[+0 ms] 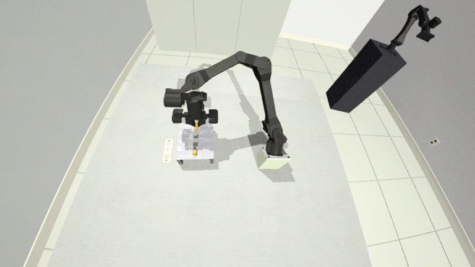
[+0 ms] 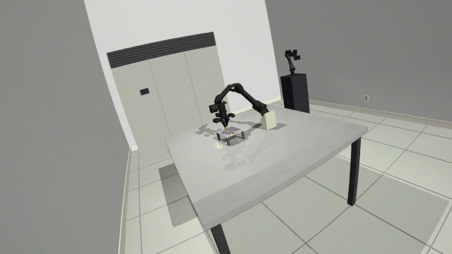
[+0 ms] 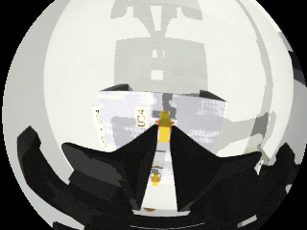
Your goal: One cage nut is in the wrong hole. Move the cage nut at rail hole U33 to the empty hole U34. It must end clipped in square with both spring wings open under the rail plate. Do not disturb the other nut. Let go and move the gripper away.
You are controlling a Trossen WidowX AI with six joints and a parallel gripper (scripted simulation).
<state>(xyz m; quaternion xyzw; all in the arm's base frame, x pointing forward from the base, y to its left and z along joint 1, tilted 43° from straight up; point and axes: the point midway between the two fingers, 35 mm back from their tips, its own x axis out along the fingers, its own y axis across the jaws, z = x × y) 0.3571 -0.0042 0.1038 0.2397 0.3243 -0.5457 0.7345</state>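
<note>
Pale-grey tabletop [image 1: 224,207] [image 2: 283,157], tiled floor beyond. Gripper [image 1: 196,124] [image 2: 226,126] [image 3: 164,129] clamped on yellow cage nut [image 1: 196,127] [image 2: 226,128] [image 3: 164,134]. Likely light, stiff body, springy wings; best pinched by upper sides, wings free.

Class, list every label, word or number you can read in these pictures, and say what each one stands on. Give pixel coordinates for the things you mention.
"U34": small label [image 3: 141,117] on the rail plate [image 1: 206,154] [image 2: 237,132] [image 3: 201,117], beside the held nut [image 1: 196,127] [image 2: 226,128] [image 3: 164,133].
Pale card [image 1: 166,150] [image 2: 218,146] [image 3: 101,126] on the table: printed, too blurred to read surely.
Other plate labels [image 1: 190,142]: too small to read.
</note>
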